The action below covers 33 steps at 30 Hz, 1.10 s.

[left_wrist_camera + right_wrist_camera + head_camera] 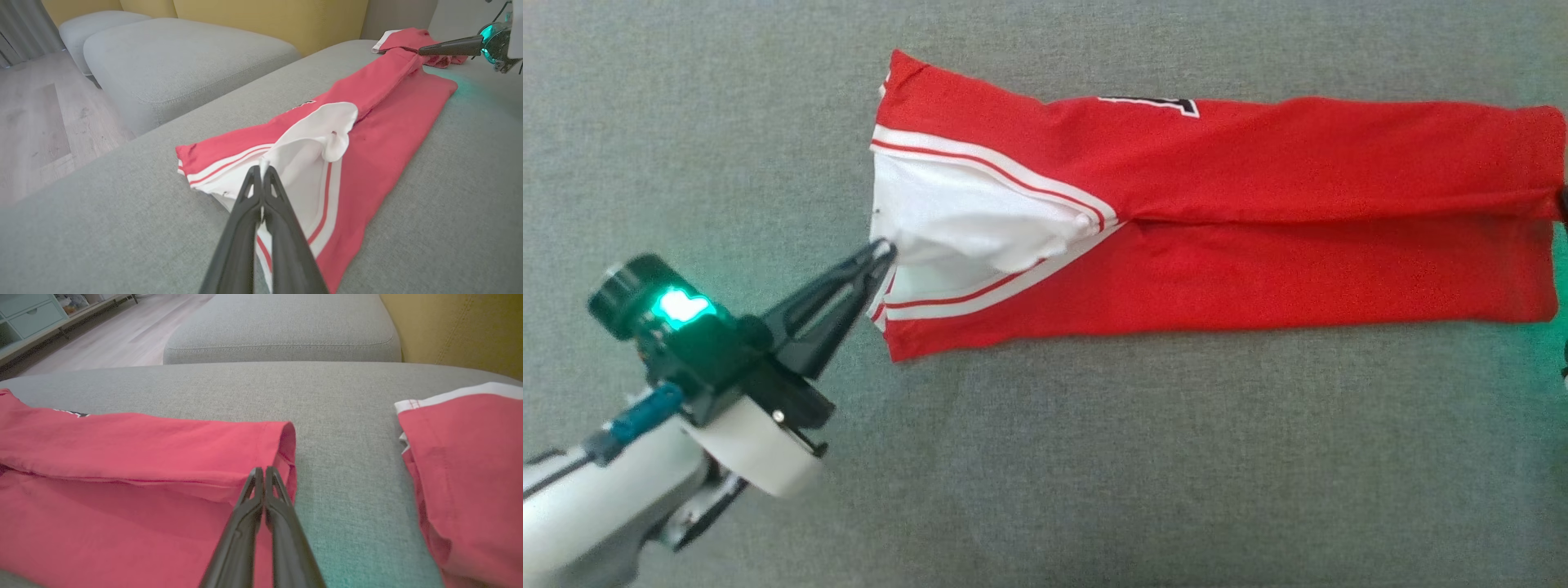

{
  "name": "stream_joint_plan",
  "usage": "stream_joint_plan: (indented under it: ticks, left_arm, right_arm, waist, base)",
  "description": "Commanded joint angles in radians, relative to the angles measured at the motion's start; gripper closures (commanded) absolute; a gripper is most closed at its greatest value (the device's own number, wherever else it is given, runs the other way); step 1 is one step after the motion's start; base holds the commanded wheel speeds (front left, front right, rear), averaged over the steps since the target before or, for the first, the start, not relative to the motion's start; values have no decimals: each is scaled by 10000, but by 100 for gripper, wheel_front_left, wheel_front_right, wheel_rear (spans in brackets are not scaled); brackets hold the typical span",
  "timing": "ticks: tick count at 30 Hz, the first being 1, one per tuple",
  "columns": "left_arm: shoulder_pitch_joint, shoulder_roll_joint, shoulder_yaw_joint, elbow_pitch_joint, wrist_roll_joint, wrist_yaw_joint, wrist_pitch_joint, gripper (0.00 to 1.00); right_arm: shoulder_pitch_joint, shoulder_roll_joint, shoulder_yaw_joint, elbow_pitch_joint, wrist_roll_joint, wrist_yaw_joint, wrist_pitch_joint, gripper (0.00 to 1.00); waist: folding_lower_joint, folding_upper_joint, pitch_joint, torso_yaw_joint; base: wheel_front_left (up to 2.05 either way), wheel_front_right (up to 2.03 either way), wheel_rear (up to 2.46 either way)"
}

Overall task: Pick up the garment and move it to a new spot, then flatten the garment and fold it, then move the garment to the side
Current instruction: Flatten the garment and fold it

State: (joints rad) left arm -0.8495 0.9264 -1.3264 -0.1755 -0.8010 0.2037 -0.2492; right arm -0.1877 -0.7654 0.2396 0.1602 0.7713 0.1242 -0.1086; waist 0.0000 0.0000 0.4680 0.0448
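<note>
The garment [1258,212] is red with white and red striped trim, folded lengthwise into a long band across the grey cushion [1094,457]. My left gripper [883,253] is shut on the white inner fabric at its left end; the left wrist view shows those tips [261,168] pinching that white edge. My right gripper [264,470] is shut on the hem at the garment's [122,457] other end. It shows as a dark tip at the head view's right edge [1564,204] and in the left wrist view at the garment's [388,122] far end [421,51].
Another red cloth with white trim [461,477] lies on the cushion just past the right gripper, also in the left wrist view [408,36]. A second grey cushion [184,61] and a yellow backrest [265,20] stand beyond. Wooden floor [32,122] lies off the cushion's edge.
</note>
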Motion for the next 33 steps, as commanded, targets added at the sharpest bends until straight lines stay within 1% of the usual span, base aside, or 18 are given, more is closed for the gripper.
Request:
stream_joint_plan:
  ticks: [1, 5, 6, 7, 8, 9, 12, 13, 15, 18, 21, 22, 25, 27, 33]
  left_arm:
    - [70, 201, 466, -6, 28, 92, -94, 100]
    - [344, -152, 486, 300, 53, 79, -109, 100]
    - [421, -263, 550, 369, -14, 74, -113, 93]
    - [491, -370, 606, 444, -41, 62, -117, 60]
    - [491, -370, 606, 444, -41, 62, -117, 60]
    - [566, -497, 703, 488, -54, 70, -119, 0]
    - [932, -883, 1198, 557, 16, 264, -122, 0]
    - [1110, -1030, 1437, 579, 82, 405, -122, 0]
    - [1581, -1402, 2083, 638, 201, 824, -123, 0]
    - [2483, -2104, 3217, 700, 508, 1381, -124, 0]
    - [3468, -2915, 4340, 786, 1002, 1730, -124, 0]
    - [3793, -3215, 4722, 822, 1214, 1784, -124, 0]
    - [4741, -4049, 5705, 1086, 1974, 1794, -125, 0]
    - [5276, -4599, 6294, 1211, 2541, 1705, -125, 0]
    - [6366, -6118, 7553, 1181, 4309, 1348, -125, 0]
  right_arm:
    - [369, -229, -208, -314, -233, 65, 91, 100]
    - [494, 177, -620, -388, -606, 65, 359, 100]
    - [517, 291, -717, -379, -656, 65, 423, 77]
    - [546, 414, -833, -359, -711, 65, 470, 17]
    - [546, 414, -833, -359, -711, 65, 470, 17]
    - [572, 539, -954, -348, -786, 65, 477, 0]
    - [679, 978, -1280, -356, -976, 65, 397, 0]
    - [723, 1156, -1404, -357, -1027, 65, 334, 0]
    - [830, 1550, -1656, -336, -1173, 65, 161, 0]
    - [996, 2222, -1977, -255, -1516, 65, -156, 0]
    - [1161, 2958, -2241, -129, -1885, 65, -447, 0]
    - [1204, 3188, -2318, -71, -2004, 65, -521, 0]
    - [1260, 3810, -2559, 163, -2311, 65, -658, 0]
    - [1258, 4156, -2712, 353, -2491, 65, -676, 0]
    - [1082, 4784, -3436, 890, -3033, 65, -550, 0]
  waist:
    - [0, 0, 61, 2]
    - [0, 0, 93, -15]
    - [0, 0, 80, -12]
    - [0, 0, 52, -5]
    - [0, 0, 52, -5]
    - [0, 0, 15, 1]
    - [0, 0, -124, -34]
    - [0, 0, -186, -60]
    - [0, 0, -345, -118]
    - [0, 0, -626, -202]
    - [0, 0, -946, -241]
    - [0, 0, -1062, -244]
    - [0, 0, -1391, -197]
    - [0, 0, -1593, -103]
    - [0, 0, -2050, 491]
  base:
    - [0, 0, 0]
    - [0, 0, 0]
    - [0, 0, 0]
    - [0, 0, 0]
    - [0, 0, 0]
    - [0, 0, 0]
    - [0, 0, 0]
    - [0, 0, 0]
    - [0, 0, 0]
    - [0, 0, 0]
    - [0, 0, 0]
    - [0, 0, 0]
    - [0, 0, 0]
    - [0, 0, 0]
    - [0, 0, 0]
